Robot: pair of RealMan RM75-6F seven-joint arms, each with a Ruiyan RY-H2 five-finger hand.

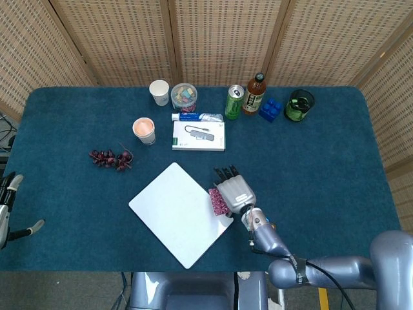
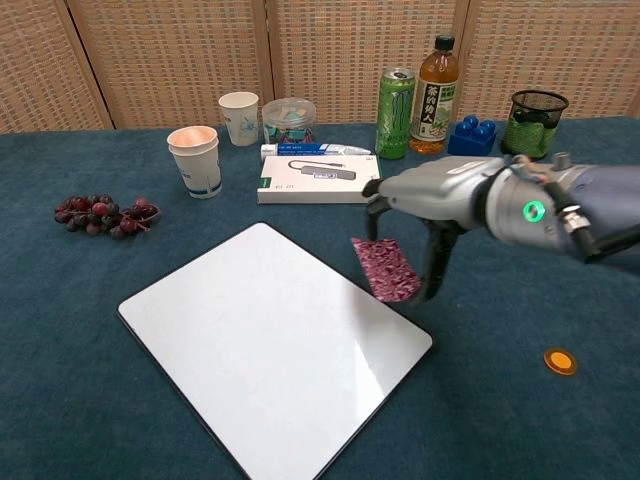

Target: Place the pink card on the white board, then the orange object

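My right hand (image 1: 235,192) (image 2: 432,200) pinches the pink patterned card (image 1: 217,201) (image 2: 385,268) and holds it tilted above the right edge of the white board (image 1: 177,213) (image 2: 260,355). The board lies flat in the middle of the blue table with nothing on it. The small orange disc (image 2: 560,361) rests on the cloth well to the right of the board; in the head view my right forearm mostly covers that spot. At the far left edge, my left hand (image 1: 6,210) hangs with its fingers spread and holds nothing.
Along the back stand two paper cups (image 1: 144,130) (image 1: 159,92), a clear tub (image 1: 184,95), a white box (image 1: 199,136), a green can (image 1: 234,102), a tea bottle (image 1: 254,94), blue blocks (image 1: 271,108) and a green mesh cup (image 1: 299,105). Grapes (image 1: 111,157) lie left of the board.
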